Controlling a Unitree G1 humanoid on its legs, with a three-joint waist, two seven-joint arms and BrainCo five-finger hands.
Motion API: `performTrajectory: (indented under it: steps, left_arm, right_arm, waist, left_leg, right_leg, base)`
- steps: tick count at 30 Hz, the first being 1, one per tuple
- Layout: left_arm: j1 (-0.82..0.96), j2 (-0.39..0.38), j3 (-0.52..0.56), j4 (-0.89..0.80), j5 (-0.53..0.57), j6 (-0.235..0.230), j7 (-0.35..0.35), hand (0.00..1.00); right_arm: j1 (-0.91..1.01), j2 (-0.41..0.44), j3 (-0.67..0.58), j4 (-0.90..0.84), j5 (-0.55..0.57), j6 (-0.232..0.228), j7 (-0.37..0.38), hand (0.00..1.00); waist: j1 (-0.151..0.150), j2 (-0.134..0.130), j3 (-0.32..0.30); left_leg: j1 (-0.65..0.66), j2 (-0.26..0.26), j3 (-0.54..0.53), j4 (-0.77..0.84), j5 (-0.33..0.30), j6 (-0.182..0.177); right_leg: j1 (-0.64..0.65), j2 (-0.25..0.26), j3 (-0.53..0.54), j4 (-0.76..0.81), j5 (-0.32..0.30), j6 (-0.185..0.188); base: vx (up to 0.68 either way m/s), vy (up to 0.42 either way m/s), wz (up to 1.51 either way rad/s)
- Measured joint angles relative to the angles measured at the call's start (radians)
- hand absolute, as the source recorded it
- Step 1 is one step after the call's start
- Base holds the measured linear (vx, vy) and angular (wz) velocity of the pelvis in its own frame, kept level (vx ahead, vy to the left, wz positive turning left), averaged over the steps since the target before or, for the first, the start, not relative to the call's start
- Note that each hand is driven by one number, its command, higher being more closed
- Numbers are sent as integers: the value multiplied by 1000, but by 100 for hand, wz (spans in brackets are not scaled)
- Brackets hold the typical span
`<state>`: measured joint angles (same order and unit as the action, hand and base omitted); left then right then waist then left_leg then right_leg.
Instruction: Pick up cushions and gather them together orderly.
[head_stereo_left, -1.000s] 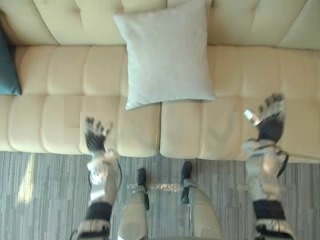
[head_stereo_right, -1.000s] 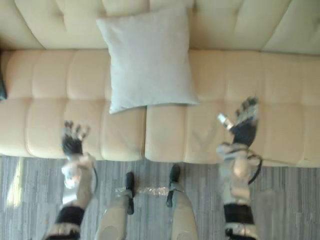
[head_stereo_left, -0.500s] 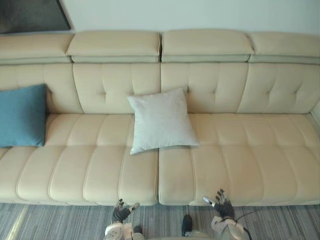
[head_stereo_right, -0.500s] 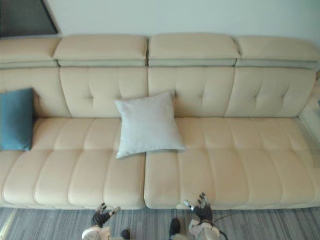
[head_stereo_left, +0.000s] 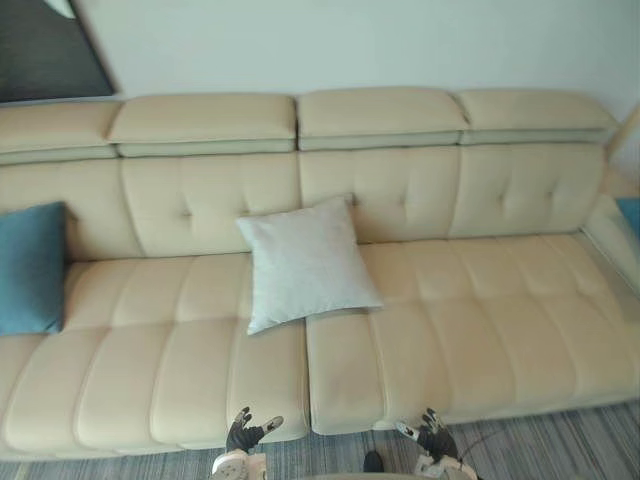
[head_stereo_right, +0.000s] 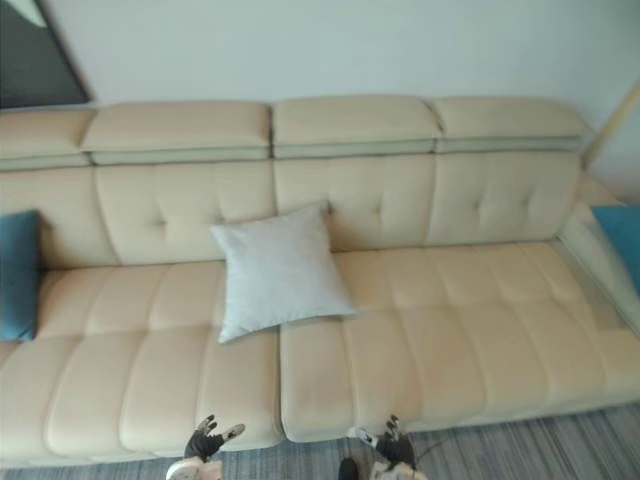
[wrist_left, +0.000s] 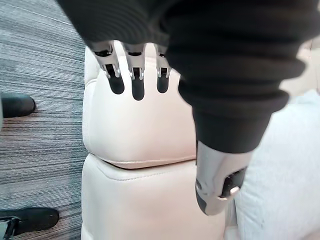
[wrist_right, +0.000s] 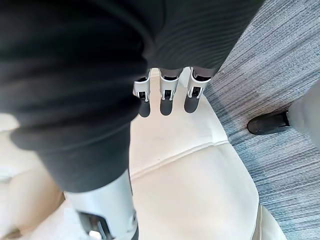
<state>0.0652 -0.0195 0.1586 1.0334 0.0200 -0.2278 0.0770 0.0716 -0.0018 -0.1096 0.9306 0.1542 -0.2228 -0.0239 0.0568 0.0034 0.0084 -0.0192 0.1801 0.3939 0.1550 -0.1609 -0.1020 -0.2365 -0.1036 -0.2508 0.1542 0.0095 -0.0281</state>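
A pale grey cushion (head_stereo_left: 305, 262) leans on the backrest near the middle of the cream sofa (head_stereo_left: 470, 320). A blue cushion (head_stereo_left: 28, 268) stands at the sofa's left end. The edge of another blue cushion (head_stereo_right: 620, 232) shows at the right end. My left hand (head_stereo_left: 243, 435) and right hand (head_stereo_left: 432, 437) hang low at the sofa's front edge, both open and holding nothing, well short of every cushion. In the left wrist view straight fingers (wrist_left: 130, 65) hover over the seat, with the pale grey cushion (wrist_left: 285, 165) beside the thumb. In the right wrist view straight fingers (wrist_right: 167, 90) point over the bare seat.
Grey striped carpet (head_stereo_left: 560, 445) runs along the sofa's front. A dark panel (head_stereo_left: 40, 50) hangs on the wall at the upper left. The seat right of the pale cushion (head_stereo_left: 500, 300) is bare.
The camera has pulled back from a close look at the seat and swung slightly, so most of the sofa and the edge of the right blue cushion show. Both hands stay open and empty.
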Motion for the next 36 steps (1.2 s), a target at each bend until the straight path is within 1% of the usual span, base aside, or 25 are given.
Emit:
performTrajectory:
  steps: [2,3,4,5,6,7,8,9,10,11,13,15,16,20,22,23,24,25,26,28,30,31,33,35,36]
  left_arm:
    - [-9,-2,-20,-2,1,0,2,0]
    - [-2,12,-31,-2,3,0,2,0]
    - [-5,21,-29,0,3,2,2,0]
    - [-13,28,-26,8,2,2,5,0]
    - [-37,40,-31,37,2,6,3,0]
    - [-62,16,-28,66,0,8,5,0]
    - [-67,17,-33,68,-1,13,8,0]
    - [-85,39,-61,63,-2,17,11,0]
    - [-94,79,-71,72,-3,20,10,0]
    - [-94,78,-71,77,-3,20,11,0]
    - [-81,79,-83,81,-5,26,15,0]
    - [-73,80,-92,82,-6,28,17,0]
    - [-68,55,-142,69,-14,26,17,0]
    - [-63,50,-156,55,-23,25,17,0]
    - [-57,56,-141,31,-22,23,16,0]
    - [-42,64,-135,32,-22,24,16,0]
    - [-22,65,-136,29,-22,25,16,0]
    - [-14,62,-123,16,-32,25,15,0]
    - [-10,53,-88,6,-33,28,18,0]
    - [10,51,-70,-7,-31,30,18,0]
    - [5,54,-90,-2,-29,40,17,0]
    - [2,55,-108,-2,-29,41,17,0]
    - [-19,64,-137,1,-24,41,15,0]
    - [-21,60,-139,1,-24,41,15,0]
    - [-21,59,-139,3,-24,41,15,0]
  right_arm:
    - [11,0,0,3,-5,1,-7,0]
    - [16,2,1,32,-14,3,-12,0]
    - [18,1,3,41,-24,5,-15,0]
    - [-1,-6,22,52,-33,6,-19,0]
    - [-41,-21,51,69,-36,3,-21,0]
    - [-114,-73,50,70,-38,8,-25,0]
    - [-123,-78,55,69,-37,8,-28,0]
    - [-127,-80,71,74,-38,8,-33,0]
    - [-148,-72,91,82,-38,10,-31,0]
    - [-149,-74,91,82,-38,10,-31,0]
    - [-124,-82,93,102,-34,8,-33,0]
    - [-112,-84,92,114,-33,8,-35,0]
    - [-103,-140,71,151,16,7,-37,0]
    - [-31,-132,29,156,45,10,-35,0]
    - [-39,-117,-17,155,52,9,-35,0]
    - [-35,-111,-15,155,54,9,-33,0]
    - [-39,-106,-14,156,55,8,-30,0]
    - [-42,-106,-20,159,54,10,-29,0]
    - [-45,-89,-48,160,54,15,-27,0]
    - [-21,-67,-27,141,53,20,-21,0]
    - [-21,-50,-25,97,54,17,-15,0]
    - [-21,-46,-29,85,55,16,-15,0]
    - [-14,-36,-45,75,64,15,-16,0]
    - [-17,-36,-51,85,64,14,-15,0]
    - [-25,-36,-55,92,64,14,-15,0]
  waist:
    - [-2,11,11]
    - [-5,-22,0]
    - [0,-43,-5]
    - [2,-60,-3]
    - [3,-66,-3]
    - [19,19,14]
    - [5,9,15]
    - [4,-28,24]
    - [1,-52,40]
    - [0,-44,42]
    - [-7,-16,45]
    - [-8,-13,51]
    - [0,30,90]
    - [0,47,91]
    - [24,48,91]
    - [37,48,87]
    - [48,42,73]
    - [51,40,74]
    - [57,34,77]
    - [64,22,69]
    - [51,14,76]
    - [41,10,78]
    - [31,0,84]
    - [27,-1,84]
    - [24,-1,84]
  left_leg:
    - [23,27,12,8,5,-9]
    - [42,9,16,18,9,-17]
    - [34,6,13,33,8,-16]
    - [4,9,1,62,12,11]
    - [-34,-43,-57,41,-29,50]
    - [-49,-18,-27,-53,62,68]
    - [-38,-25,-13,-63,79,24]
    - [-35,-39,28,-57,91,17]
    - [-35,-11,75,-28,90,5]
    - [-34,2,77,-25,91,3]
    - [-36,119,91,94,83,-16]
    - [-63,176,60,215,71,0]
    - [-159,24,-353,391,-64,-2]
    - [-223,-92,-390,251,-54,21]
    - [-193,-165,-489,173,-27,21]
    - [-168,-183,-505,143,-44,19]
    - [-169,-211,-520,144,-73,56]
    - [-171,-216,-509,155,-82,73]
    - [-140,-213,-432,167,-89,93]
    - [-43,-209,-331,126,-96,128]
    - [38,-201,-282,118,-113,138]
    - [63,-192,-277,114,-119,140]
    - [149,-154,-260,71,-125,136]
    - [207,-114,-247,16,-125,135]
    - [218,-99,-245,5,-125,135]
  right_leg:
    - [-29,-83,-128,244,-104,-9]
    - [-22,-143,-168,303,-106,-7]
    - [-26,-131,-167,301,-118,-1]
    - [-21,-113,-164,252,-110,-13]
    - [-11,-76,-106,107,-48,-17]
    - [-1,-64,-205,199,-101,-71]
    - [-8,-119,-249,310,-162,-47]
    - [23,-189,-271,334,-220,34]
    - [71,-144,-234,207,-232,93]
    - [76,-129,-233,194,-223,88]
    - [155,12,-197,42,-153,40]
    - [171,59,-155,11,-146,26]
    - [163,120,39,-4,-134,-27]
    - [172,131,99,-22,-132,-22]
    - [159,136,194,-31,-131,-18]
    - [155,146,241,-57,-125,-15]
    - [136,150,299,-24,-131,-3]
    - [112,149,320,27,-147,11]
    - [62,133,347,177,-215,43]
    - [-14,126,320,420,-250,101]
    - [-106,84,220,667,-184,214]
    - [-132,67,177,733,-174,212]
    - [-146,-13,12,790,-223,108]
    - [-156,-41,-74,687,-257,68]
    - [-169,-38,-82,603,-253,66]
  base:
    - [4,-80,-15]
    - [96,-112,-17]
    - [90,-157,-45]
    - [-86,-147,-84]
    - [-141,-130,-158]
    - [-135,-80,-142]
    - [-63,-112,-136]
    - [-76,-247,-106]
    - [-103,-326,-100]
    - [-109,-366,-91]
    - [-61,-308,-88]
    - [-70,-232,-157]
    - [-67,-207,-253]
    - [66,20,-110]
    - [148,131,-82]
    - [184,110,-119]
    - [243,98,-94]
    - [306,129,-108]
    - [264,124,-96]
    - [272,93,-132]
    - [327,52,-95]
    - [285,-8,-41]
    - [328,-54,-17]
    - [394,-109,-20]
    - [498,-192,-27]
